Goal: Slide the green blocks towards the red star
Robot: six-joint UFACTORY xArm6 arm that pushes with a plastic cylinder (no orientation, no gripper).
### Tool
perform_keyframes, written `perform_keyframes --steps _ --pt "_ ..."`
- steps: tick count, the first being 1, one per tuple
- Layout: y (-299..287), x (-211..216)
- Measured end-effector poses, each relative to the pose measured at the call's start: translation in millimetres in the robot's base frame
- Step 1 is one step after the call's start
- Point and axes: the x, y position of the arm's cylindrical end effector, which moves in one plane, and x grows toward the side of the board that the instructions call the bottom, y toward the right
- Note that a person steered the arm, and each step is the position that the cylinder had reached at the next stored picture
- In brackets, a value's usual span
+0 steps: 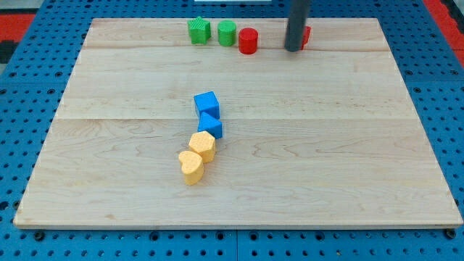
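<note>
A green star-like block (199,30) and a green cylinder (227,32) stand side by side near the view's top edge of the wooden board (326,145). A red cylinder (249,40) stands just right of the green cylinder. A red block (306,35), its shape mostly hidden behind the rod, sits further right. My tip (293,49) is moving in front of that red block, well right of the green blocks.
Two blue blocks (206,103) (211,126) and two yellow blocks (203,145) (191,166) form a chain in the board's middle. A blue pegboard surface (442,109) surrounds the board.
</note>
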Motion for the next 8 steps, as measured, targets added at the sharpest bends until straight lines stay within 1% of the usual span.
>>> perform_keyframes --steps 1,2,3,4,6,8 --pt "-82.1 20.6" --pt "-191.9 14.2" --pt "-202.7 -43.8" --pt "-171.8 -65.7" --pt "-88.0 -53.3" --pt "-41.1 -43.9"
